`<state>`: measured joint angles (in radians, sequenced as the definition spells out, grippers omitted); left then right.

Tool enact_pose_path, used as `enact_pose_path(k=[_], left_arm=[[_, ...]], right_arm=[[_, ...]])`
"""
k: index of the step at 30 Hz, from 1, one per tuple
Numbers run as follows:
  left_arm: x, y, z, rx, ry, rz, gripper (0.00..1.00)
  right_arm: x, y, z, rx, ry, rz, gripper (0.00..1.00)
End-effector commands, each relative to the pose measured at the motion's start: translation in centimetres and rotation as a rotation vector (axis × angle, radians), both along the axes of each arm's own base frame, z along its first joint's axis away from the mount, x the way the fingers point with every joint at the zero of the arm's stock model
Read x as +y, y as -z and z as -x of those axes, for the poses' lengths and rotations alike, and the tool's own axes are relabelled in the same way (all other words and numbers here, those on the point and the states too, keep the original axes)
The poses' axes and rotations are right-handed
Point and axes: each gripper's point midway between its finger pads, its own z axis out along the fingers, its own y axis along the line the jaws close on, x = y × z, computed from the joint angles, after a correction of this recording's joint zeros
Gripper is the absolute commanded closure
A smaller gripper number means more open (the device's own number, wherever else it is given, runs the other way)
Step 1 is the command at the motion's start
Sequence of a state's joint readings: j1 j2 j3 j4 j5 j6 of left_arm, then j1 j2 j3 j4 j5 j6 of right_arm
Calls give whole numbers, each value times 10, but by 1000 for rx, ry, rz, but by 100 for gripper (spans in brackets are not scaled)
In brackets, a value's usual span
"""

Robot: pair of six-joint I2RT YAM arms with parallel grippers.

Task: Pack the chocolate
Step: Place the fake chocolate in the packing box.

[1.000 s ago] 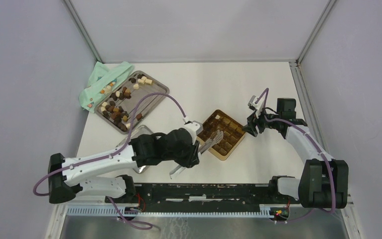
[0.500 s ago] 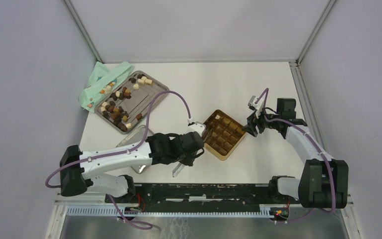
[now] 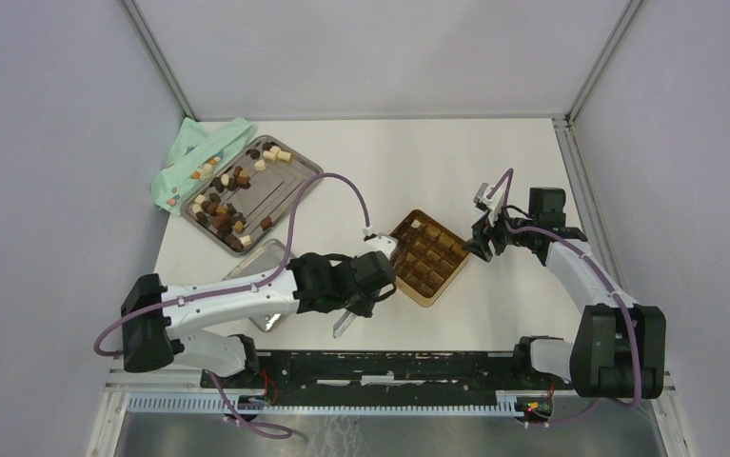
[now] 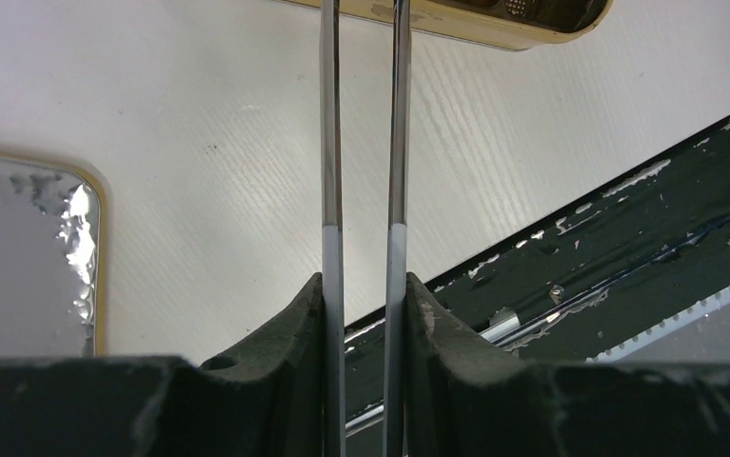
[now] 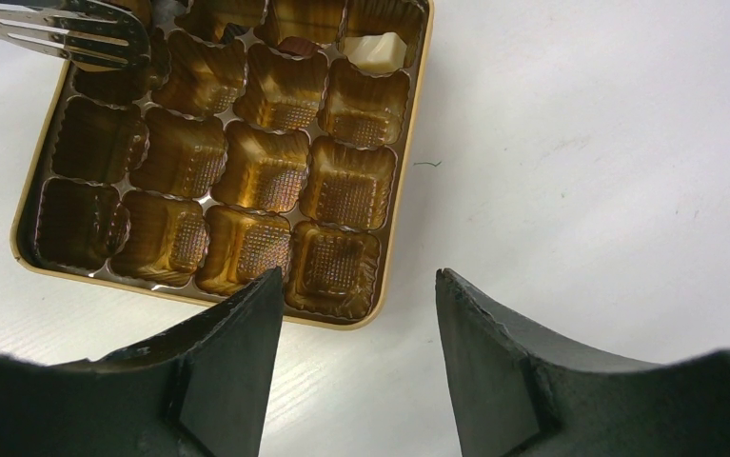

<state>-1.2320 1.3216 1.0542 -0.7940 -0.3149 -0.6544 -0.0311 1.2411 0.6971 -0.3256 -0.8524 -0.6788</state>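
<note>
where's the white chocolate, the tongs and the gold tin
white chocolate (image 5: 375, 49), right wrist view, middle of its top face
tongs (image 4: 330, 143), left wrist view, shaft of the left blade
gold tin (image 5: 261, 179), right wrist view, an empty cup near the centre

A white counter (image 3: 389, 162), enclosed by plain grey walls (image 3: 380, 48) and aluminium frame posts (image 3: 156, 57), carries a square gold tin (image 3: 447, 281) turned corner-on, right of centre, its inside divided into fluted gold compartments. Slim steel tongs (image 5: 66, 33) with fork-like tips reach over the tin's near-left corner, their two thin arms running side by side. At the far left, a shiny rectangular metal tray (image 3: 280, 176) lies at an angle, with a crumpled mint-green bag (image 3: 182, 162) touching its outer edge. A second shiny metal tray (image 3: 267, 255), partly hidden, sits nearer the front, well apart from the tin. A scuffed black rail (image 3: 418, 367) runs along the counter's near edge.
</note>
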Motion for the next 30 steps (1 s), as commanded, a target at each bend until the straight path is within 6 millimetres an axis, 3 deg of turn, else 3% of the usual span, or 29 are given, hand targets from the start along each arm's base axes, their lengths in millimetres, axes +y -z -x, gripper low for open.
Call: enact_pose_path(k=[1, 8, 16, 24, 30], left_arm=[[-12, -18, -9, -46, -12, 42, 70], [-10, -16, -10, -46, -16, 15, 56], [-13, -21, -12, -56, -19, 27, 56], [-15, -49, -17, -107, -19, 124, 59], [7, -62, -37, -134, -54, 131, 60]], right_arm=[[-1, -11, -10, -42, -5, 1, 35], [-1, -11, -9, -39, -7, 2, 35], [-1, -11, -9, -41, -9, 0, 35], [0, -12, -9, -42, -10, -1, 35], [0, -13, -9, -45, -11, -1, 34]])
